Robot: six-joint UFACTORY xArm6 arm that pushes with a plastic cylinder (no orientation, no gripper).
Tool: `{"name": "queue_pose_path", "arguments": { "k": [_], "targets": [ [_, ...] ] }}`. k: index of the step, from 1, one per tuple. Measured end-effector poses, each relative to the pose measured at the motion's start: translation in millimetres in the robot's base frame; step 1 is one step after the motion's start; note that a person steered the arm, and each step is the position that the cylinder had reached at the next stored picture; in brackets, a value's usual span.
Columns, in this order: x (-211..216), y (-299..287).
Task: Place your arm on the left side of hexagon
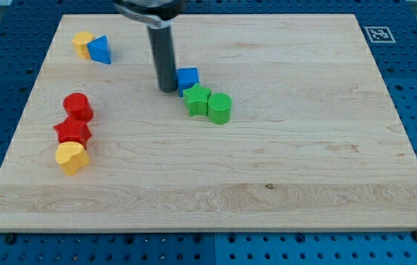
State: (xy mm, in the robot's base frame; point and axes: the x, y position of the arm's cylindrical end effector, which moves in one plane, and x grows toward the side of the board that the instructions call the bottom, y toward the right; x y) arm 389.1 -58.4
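Note:
The yellow hexagon (82,44) lies near the board's top left corner, touching a blue triangle (100,50) on its right. My tip (168,90) rests on the board well to the right of and below the hexagon, beyond the blue triangle. The tip is just left of a blue cube (187,77), very close to it or touching it. A green star (196,99) lies just to the lower right of the tip.
A green cylinder (220,108) touches the green star's right side. At the view's left, a red cylinder (78,106), a red star (73,132) and a yellow heart (70,157) form a column. The wooden board (304,162) sits on a blue perforated table.

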Motion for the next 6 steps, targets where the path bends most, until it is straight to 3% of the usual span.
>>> {"name": "queue_pose_path", "arguments": {
  "k": [1, 2, 4, 6],
  "targets": [
    [0.0, 0.4],
    [-12.6, -36.0],
    [-56.1, -165.2],
    [-49.6, -205.9]
  ]
}}
